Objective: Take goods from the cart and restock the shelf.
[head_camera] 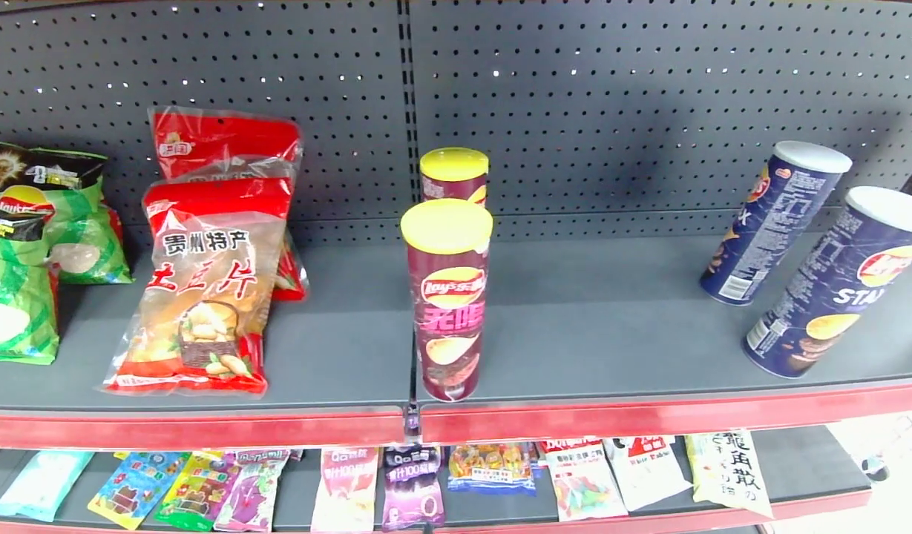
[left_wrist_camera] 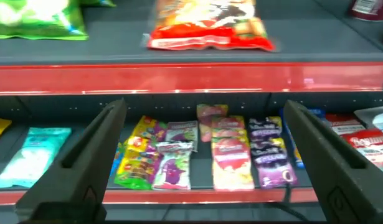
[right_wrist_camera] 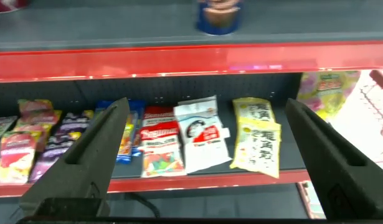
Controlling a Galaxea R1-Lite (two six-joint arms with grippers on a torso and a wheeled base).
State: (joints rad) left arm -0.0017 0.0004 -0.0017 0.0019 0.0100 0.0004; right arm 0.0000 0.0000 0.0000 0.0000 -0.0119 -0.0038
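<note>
Grey upper shelf [head_camera: 611,319] w/ red front edge, pegboard back [head_camera: 611,111]. On it, L to R: two green chip bags [head_camera: 18,304]; two red snack bags [head_camera: 203,297], one behind the other; two maroon cans [head_camera: 448,297] w/ yellow lids, front-to-back at centre; two blue cans [head_camera: 841,282] w/ white lids at R. Lower shelf [head_camera: 812,460]: row of small candy packets [head_camera: 411,486] lying flat, side by side.

A shop: pegboard-backed shelf [head_camera: 589,319] of snack bags [head_camera: 203,297] (crisp tubes [head_camera: 448,297] too)
</note>
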